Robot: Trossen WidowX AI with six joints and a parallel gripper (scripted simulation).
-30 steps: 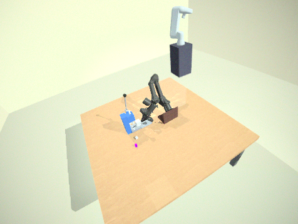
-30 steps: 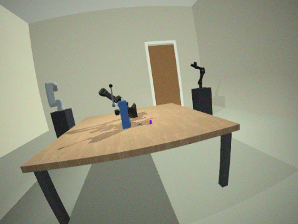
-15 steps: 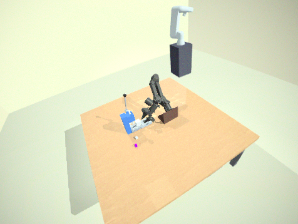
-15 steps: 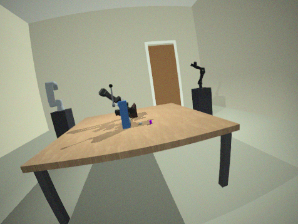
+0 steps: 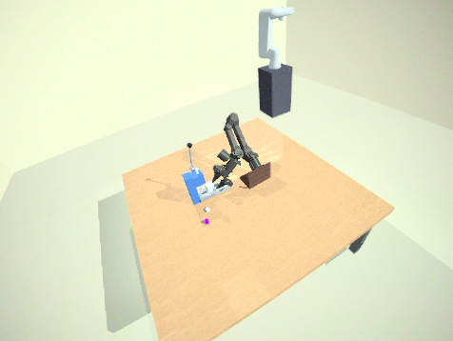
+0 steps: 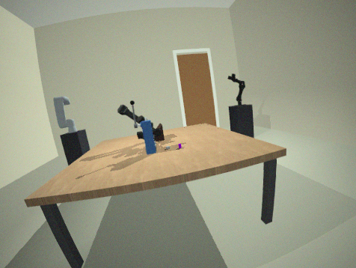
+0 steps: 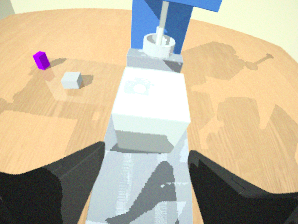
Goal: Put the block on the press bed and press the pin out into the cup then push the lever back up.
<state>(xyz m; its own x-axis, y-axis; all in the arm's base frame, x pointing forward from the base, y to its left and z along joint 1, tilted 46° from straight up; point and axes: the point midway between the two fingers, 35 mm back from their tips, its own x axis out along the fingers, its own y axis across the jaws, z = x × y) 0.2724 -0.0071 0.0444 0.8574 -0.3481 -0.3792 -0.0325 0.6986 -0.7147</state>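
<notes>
Two small pieces at left on the worktop [image 5: 266,238] [image 6: 157,168] [image 7: 240,100], purple block [image 5: 206,221] [image 6: 179,146] [image 7: 41,60], then pale cube [image 5: 206,210] [image 6: 167,147] [image 7: 72,80]; now white block [image 5: 209,187] [image 7: 150,97] on the press bed [image 5: 219,191] [image 7: 112,175], before the blue upright [image 5: 191,187] [image 6: 148,136] [image 7: 141,25]; pincer [image 5: 222,180] [image 7: 147,152] well open, gripping nothing!

And here's the pale wood-grained desk [image 5: 266,248] [image 6: 157,168], smooth and softly matt; the upright blue press frame [image 5: 191,187] [image 6: 148,136] [image 7: 145,30] looks like flat plastic, while the boxy white block [image 5: 209,187] [image 7: 151,95] shows a smooth face, and the dark claw [image 7: 147,152] looks matt.
</notes>
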